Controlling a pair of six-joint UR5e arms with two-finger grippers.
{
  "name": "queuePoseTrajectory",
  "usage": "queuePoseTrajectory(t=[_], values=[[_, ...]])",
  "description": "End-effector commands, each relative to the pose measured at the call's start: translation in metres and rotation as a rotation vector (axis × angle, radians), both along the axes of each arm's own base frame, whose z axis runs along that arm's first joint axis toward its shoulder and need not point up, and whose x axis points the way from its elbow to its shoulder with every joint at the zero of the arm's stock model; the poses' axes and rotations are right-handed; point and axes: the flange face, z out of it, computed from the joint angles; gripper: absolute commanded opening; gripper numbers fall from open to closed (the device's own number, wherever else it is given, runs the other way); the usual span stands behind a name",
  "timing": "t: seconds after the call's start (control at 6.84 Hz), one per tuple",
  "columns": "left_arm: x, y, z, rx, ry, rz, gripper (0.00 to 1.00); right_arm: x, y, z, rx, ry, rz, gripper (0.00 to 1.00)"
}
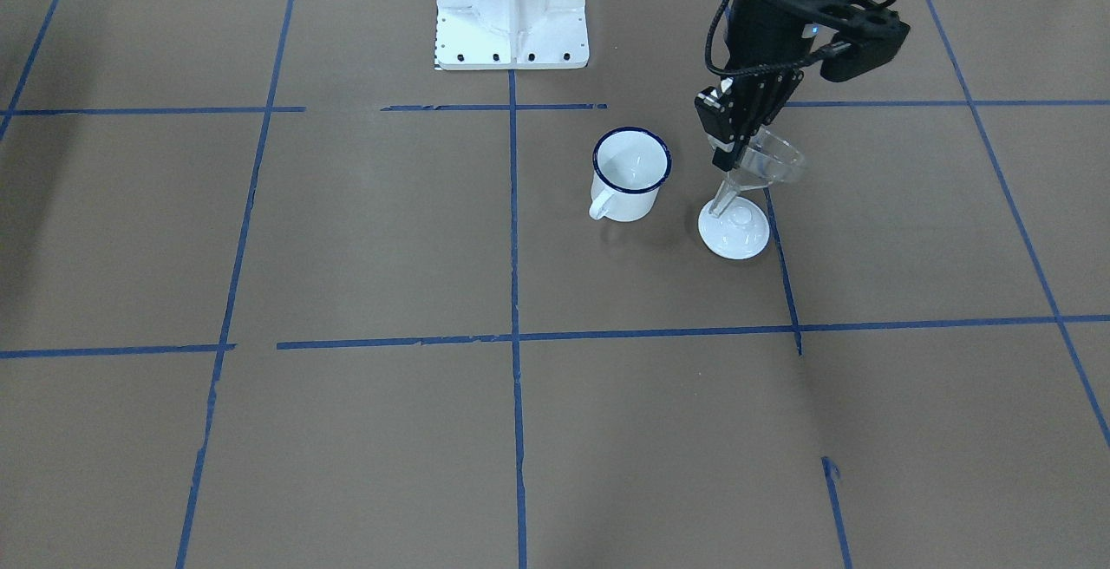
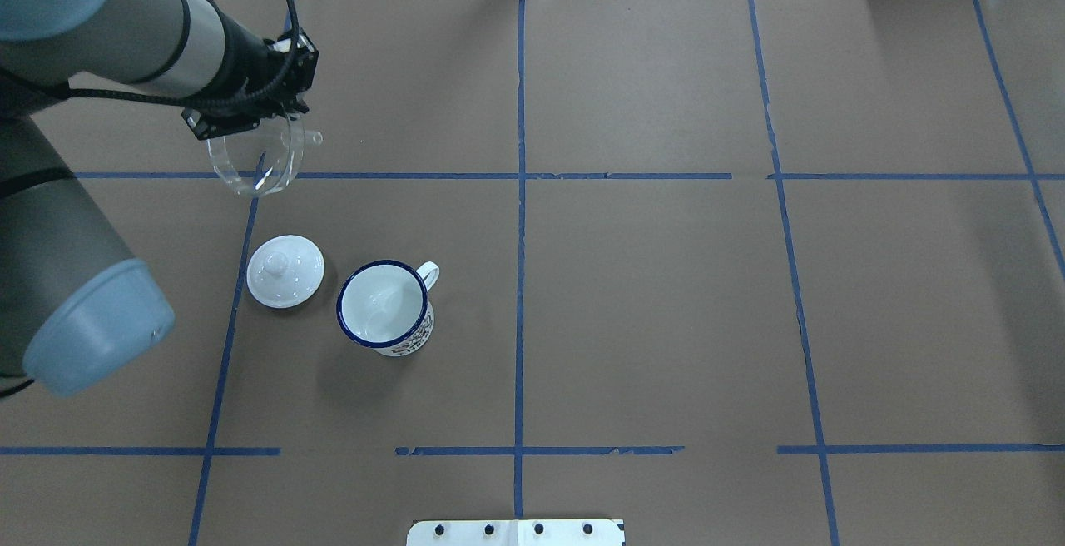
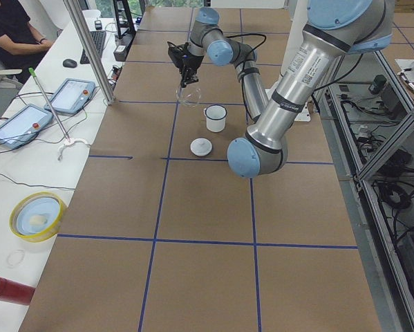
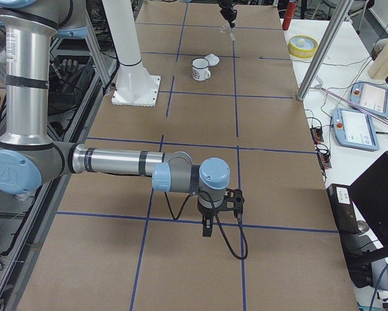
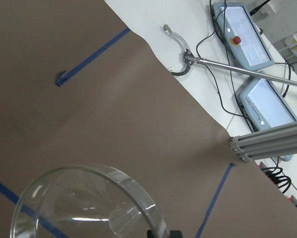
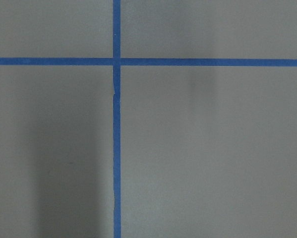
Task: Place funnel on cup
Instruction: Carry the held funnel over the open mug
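My left gripper (image 2: 250,117) is shut on the rim of the clear funnel (image 2: 254,161) and holds it tilted in the air, with the stem slanting downward. The funnel also shows in the front view (image 1: 770,161) and fills the bottom of the left wrist view (image 5: 89,203). The white mug with a dark blue rim (image 2: 384,305) stands upright and empty on the table, nearer the robot and to the right of the funnel. My right gripper (image 4: 206,230) hangs low over the table far from the mug; it is open.
A round white knobbed lid (image 2: 284,271) lies just left of the mug, below the funnel. The white robot base (image 1: 512,14) is behind the mug. Teach pendants (image 3: 68,97), a metal post (image 3: 89,48) and a yellow bowl (image 3: 37,214) sit beyond the table's far edge.
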Motion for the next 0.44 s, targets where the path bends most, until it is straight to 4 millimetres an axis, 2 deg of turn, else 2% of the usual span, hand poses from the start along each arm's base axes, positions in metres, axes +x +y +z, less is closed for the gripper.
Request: queuePoseTrajectory(t=[0.0, 0.15, 0.29], values=[[0.081, 0.056, -0.010, -0.002, -0.149, 0.149, 0.00, 0.000, 0.000, 0.000, 0.000, 0.000, 0.000, 1.00], [0.112, 0.069, -0.013, -0.016, -0.186, 0.194, 0.00, 0.000, 0.000, 0.000, 0.000, 0.000, 0.000, 1.00], [0.135, 0.076, -0.004, -0.002, -0.235, 0.202, 0.00, 0.000, 0.000, 0.000, 0.000, 0.000, 0.000, 1.00]])
